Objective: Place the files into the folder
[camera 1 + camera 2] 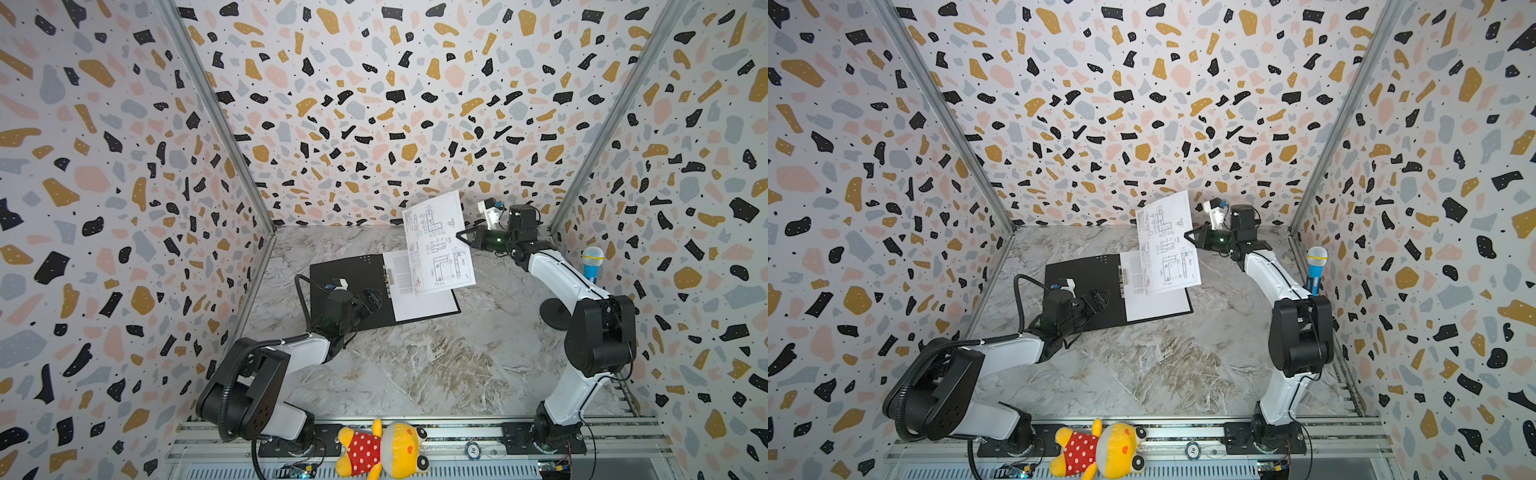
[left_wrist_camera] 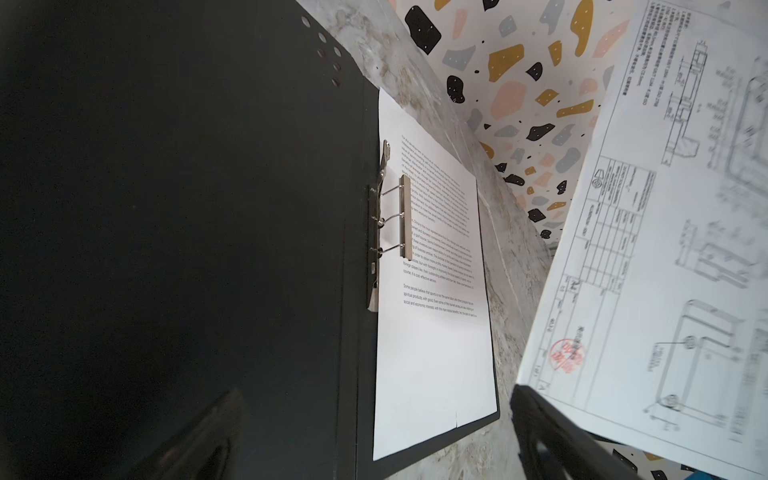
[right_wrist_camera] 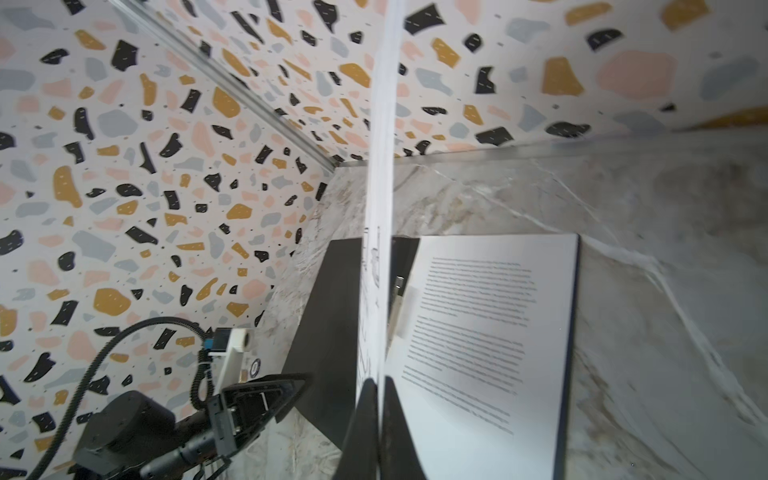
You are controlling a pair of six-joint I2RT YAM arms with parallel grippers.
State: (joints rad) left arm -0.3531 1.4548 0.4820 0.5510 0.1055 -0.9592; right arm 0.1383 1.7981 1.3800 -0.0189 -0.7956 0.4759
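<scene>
In both top views the folder [image 1: 345,286] lies open, black inside up, on the marble table [image 1: 415,365] at about eleven o'clock from the table's middle. The text sheet [image 1: 419,305] lies flat on the folder's right leaf. The drawing sheet [image 1: 438,245] is held up, tilted, at one o'clock from the folder, its lower part overlapping the text sheet. The right gripper [image 1: 459,236] is clenched on this sheet's edge from three o'clock. The left gripper [image 1: 372,297] hovers over the left leaf near the spine, fingers spread, holding nothing. A plush toy [image 1: 382,451] lies at six o'clock and a toy microphone [image 1: 592,264] stands at three o'clock.

The left wrist view shows the metal clip [image 2: 388,224] raised at the spine, beside the text sheet [image 2: 432,353]. The drawing sheet [image 2: 665,249], with its red stamp [image 2: 565,355], hangs clear of the table.

The right wrist view shows the drawing sheet [image 3: 380,166] edge-on, pinched between the right gripper's fingers [image 3: 365,415]. Whether its far edge touches the text sheet [image 3: 490,332] cannot be told.
</scene>
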